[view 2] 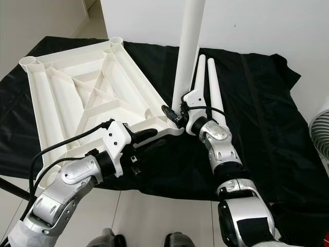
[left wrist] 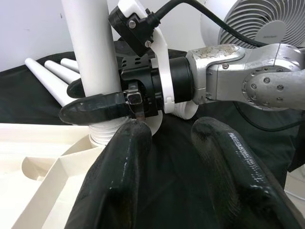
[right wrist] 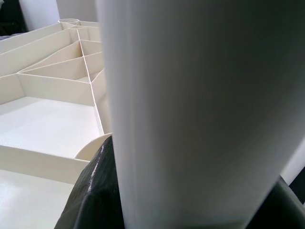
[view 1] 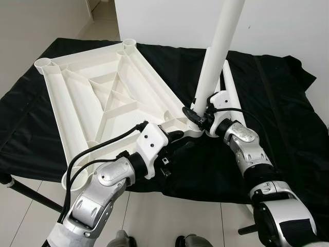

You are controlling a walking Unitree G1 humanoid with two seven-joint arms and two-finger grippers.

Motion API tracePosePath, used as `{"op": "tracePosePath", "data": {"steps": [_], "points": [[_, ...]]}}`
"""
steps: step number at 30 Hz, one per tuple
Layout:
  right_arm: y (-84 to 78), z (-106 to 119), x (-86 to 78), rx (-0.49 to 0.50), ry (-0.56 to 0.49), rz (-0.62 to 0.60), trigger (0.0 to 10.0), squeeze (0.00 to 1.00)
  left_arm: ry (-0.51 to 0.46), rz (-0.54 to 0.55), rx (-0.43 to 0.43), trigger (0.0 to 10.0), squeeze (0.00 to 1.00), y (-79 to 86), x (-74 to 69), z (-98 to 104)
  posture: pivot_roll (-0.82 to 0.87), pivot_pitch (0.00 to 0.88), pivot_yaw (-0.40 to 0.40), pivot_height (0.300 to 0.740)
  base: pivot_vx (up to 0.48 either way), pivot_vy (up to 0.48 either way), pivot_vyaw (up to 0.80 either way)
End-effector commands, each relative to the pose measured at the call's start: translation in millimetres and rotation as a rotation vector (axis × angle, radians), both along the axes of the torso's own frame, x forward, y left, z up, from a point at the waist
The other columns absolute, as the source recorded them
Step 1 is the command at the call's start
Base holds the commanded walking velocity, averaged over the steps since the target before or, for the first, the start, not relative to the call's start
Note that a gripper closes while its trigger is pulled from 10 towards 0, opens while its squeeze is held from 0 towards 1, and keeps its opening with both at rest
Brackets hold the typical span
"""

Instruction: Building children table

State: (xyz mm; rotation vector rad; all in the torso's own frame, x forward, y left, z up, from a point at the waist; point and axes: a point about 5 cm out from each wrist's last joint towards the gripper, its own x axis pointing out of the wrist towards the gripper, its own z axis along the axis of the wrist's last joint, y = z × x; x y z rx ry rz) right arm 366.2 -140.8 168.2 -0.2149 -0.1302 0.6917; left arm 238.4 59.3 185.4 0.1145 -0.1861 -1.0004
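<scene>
Jaws of the right gripper (view 1: 198, 114) are clamped round the upright table leg (view 1: 218, 51), seating it in the tabletop (view 1: 97, 98) corner socket; left gripper (view 1: 177, 135), slightly parted, empty, steadies just beside.

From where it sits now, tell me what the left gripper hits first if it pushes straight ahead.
Likely the right gripper, clamped round the upright white plastic table leg just ahead of the left gripper; depth is uncertain.
</scene>
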Motion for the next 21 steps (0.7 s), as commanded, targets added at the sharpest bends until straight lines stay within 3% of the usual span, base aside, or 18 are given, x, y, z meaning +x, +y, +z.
{"op": "tracePosePath", "data": {"steps": [1, 6, 7, 16, 21], "points": [[-1.2, -6, -0.5, -0.030, 0.024, 0.016, 0.0, 0.00, 0.006, -0.038, 0.009, 10.0, 0.00, -2.4, -5.1, 0, -0.05, 0.104, 0.041, 0.740, 0.000, 0.000, 0.00], [-3.2, -11, -0.6, -0.012, 0.049, -0.002, 0.5, 0.00, 0.016, -0.039, 0.013, 10.0, 0.00, -2.8, -5.0, -3, -0.05, 0.106, 0.040, 0.740, 0.000, 0.000, 0.00], [-4.1, -12, 0.0, -0.006, 0.055, -0.020, 10.0, 0.00, 0.018, -0.037, 0.013, 10.0, 0.00, -2.7, -4.6, -4, -0.05, 0.104, 0.039, 0.740, 0.000, 0.000, 0.00], [-6.0, -22, 1.6, 0.030, 0.085, -0.160, 10.0, 0.00, 0.036, 0.005, 0.029, 10.0, 0.00, -0.5, 1.9, -14, -0.06, 0.101, 0.036, 0.740, 0.000, 0.000, 0.00], [1.8, -28, -2.6, 0.086, 0.078, -0.259, 10.0, 0.00, 0.047, 0.041, 0.042, 10.0, 0.00, 2.2, 7.5, -22, -0.05, 0.098, 0.032, 0.740, 0.000, 0.000, 0.00]]}}
